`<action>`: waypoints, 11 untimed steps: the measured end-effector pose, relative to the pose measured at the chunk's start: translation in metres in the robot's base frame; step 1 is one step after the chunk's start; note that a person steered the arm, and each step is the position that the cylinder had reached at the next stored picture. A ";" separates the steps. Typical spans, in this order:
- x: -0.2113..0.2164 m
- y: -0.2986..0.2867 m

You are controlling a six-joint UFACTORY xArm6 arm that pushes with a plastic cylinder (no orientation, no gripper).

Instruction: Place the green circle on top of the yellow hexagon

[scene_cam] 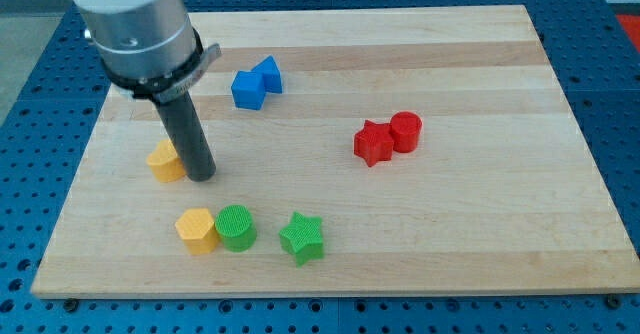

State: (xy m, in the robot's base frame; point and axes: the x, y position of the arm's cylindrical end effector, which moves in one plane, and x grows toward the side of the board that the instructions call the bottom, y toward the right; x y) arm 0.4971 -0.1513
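Note:
The green circle (237, 226) sits near the view's bottom left, touching the right side of the yellow hexagon (197, 230). My tip (201, 175) rests on the board above them, right beside a second yellow block (164, 161) on its left, whose shape is partly hidden by the rod. The tip is about a block's width above the hexagon and the green circle, not touching either.
A green star (302, 237) lies just right of the green circle. Two blue blocks (255, 82) sit together near the top. A red star (373, 142) and a red circle (406, 131) touch at the right of centre. The wooden board (480, 234) has blue perforated table around it.

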 end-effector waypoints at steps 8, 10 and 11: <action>0.122 0.010; 0.094 0.066; 0.061 0.051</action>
